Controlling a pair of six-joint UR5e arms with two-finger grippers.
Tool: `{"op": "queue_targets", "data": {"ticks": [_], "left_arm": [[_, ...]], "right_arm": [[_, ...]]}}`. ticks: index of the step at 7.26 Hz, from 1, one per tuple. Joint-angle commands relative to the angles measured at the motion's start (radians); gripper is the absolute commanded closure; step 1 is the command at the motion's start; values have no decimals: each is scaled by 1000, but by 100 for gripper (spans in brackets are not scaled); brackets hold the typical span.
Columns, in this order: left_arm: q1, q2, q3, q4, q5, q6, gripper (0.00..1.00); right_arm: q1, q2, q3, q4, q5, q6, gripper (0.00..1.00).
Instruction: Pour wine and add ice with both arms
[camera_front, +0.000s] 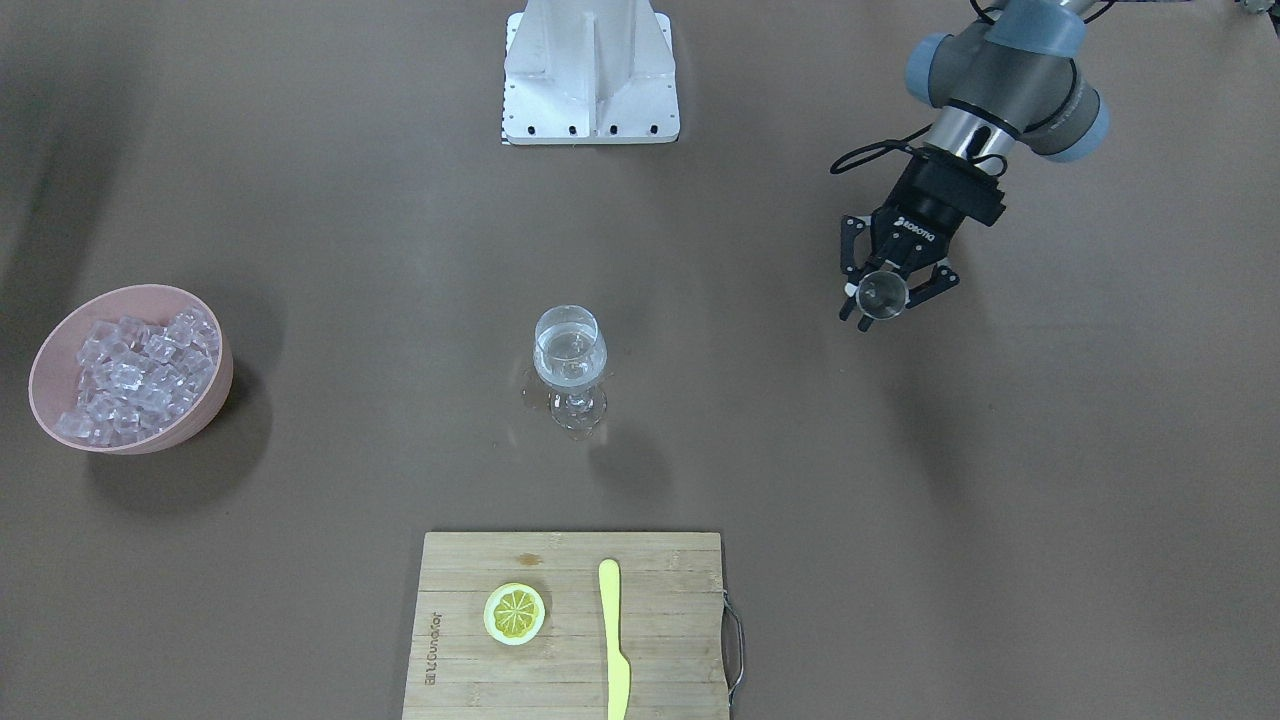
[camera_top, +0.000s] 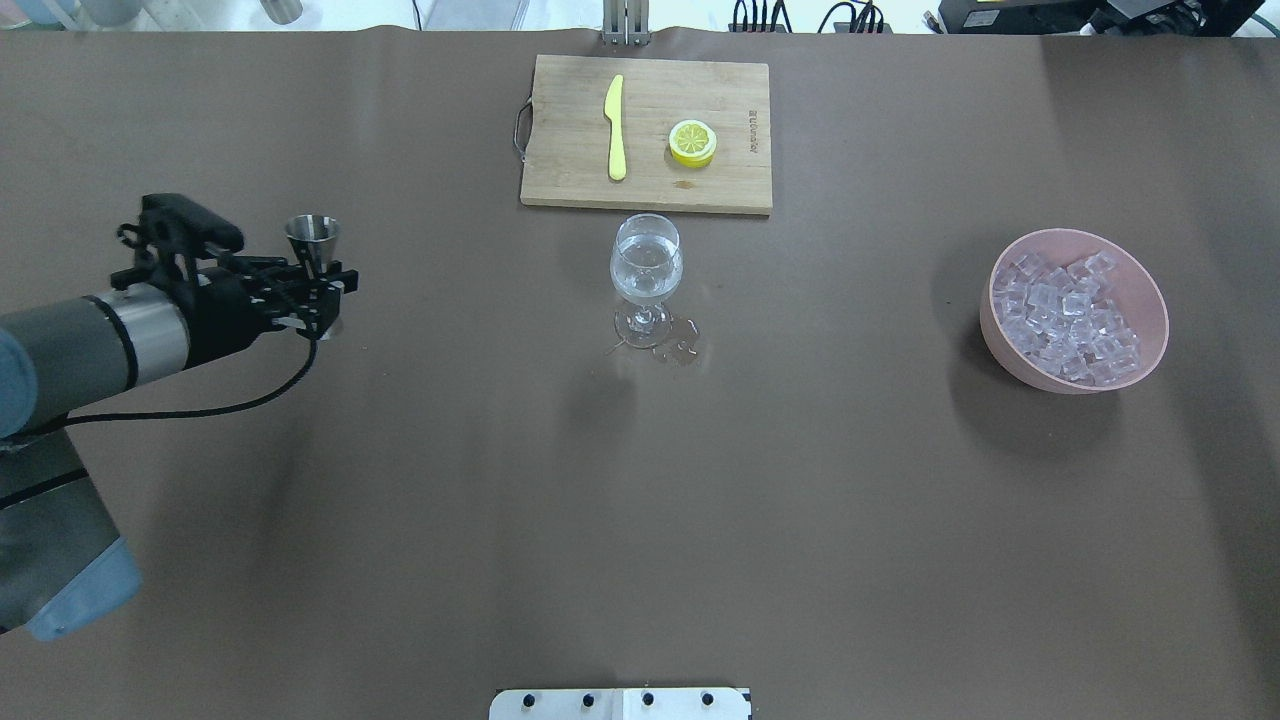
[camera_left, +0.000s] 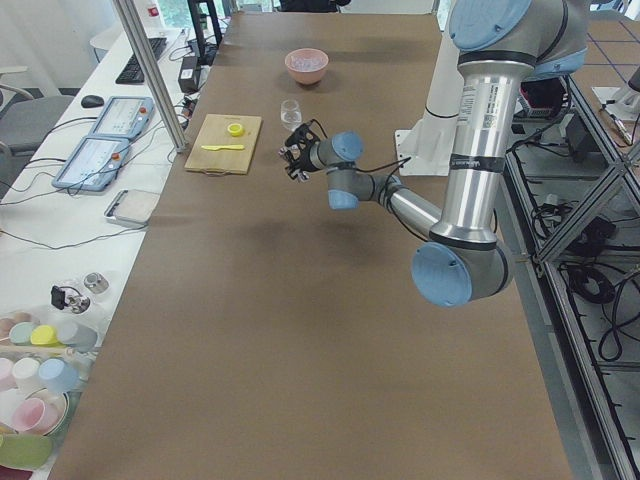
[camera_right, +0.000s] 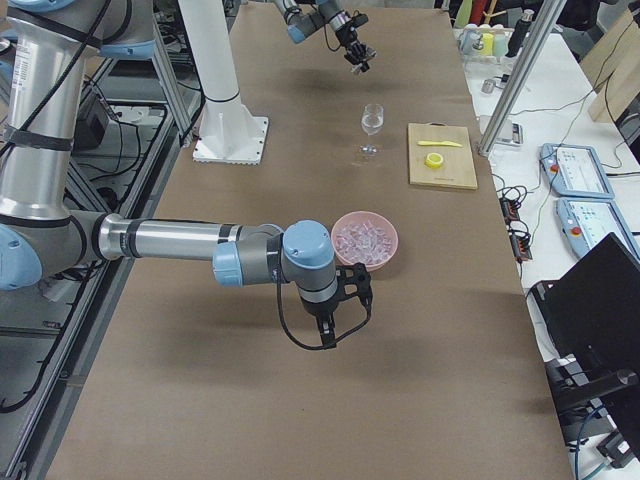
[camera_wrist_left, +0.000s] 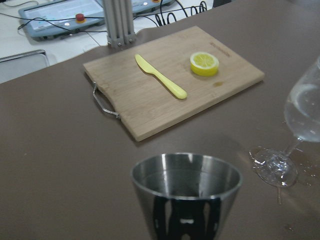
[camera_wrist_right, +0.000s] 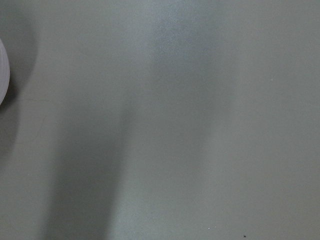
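The brand name ROBOTIQ is printed in white on the black body of the left gripper (camera_front: 885, 295), at 1 o'clock from its fingertips in the front-facing view. A mark is burned into the cutting board (camera_front: 660, 620) along its 9 o'clock edge; its letters cannot be read.

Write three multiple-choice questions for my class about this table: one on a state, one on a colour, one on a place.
1. The steel cup is:
A. lying on its side
B. upside down
C. held upright in the left hand

2. The bowl of ice is:
A. blue
B. pink
C. green

3. The lemon slice lies:
A. on the wooden board
B. in the bowl
C. in the steel cup

Answers:
1 C: the left hand grips it, mouth up.
2 B: its wall and rim are pink.
3 A: it rests flat on the board.
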Motion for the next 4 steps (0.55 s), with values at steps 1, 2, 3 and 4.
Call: {"op": "queue_targets", "data": {"ticks": [1,2,3,4], "left_arm": [[56,45,108,-202,315,-167,100],[95,42,111,-206,423,-198,100],[109,39,111,-187,507,-282,100],[142,36,129,-145,611,-357,100]], "right_arm": [[0,0,1,0,1,0,0],[0,0,2,0,1,0,0],[0,0,4,0,1,0,0],[0,-2,7,0,1,1,0]]}}
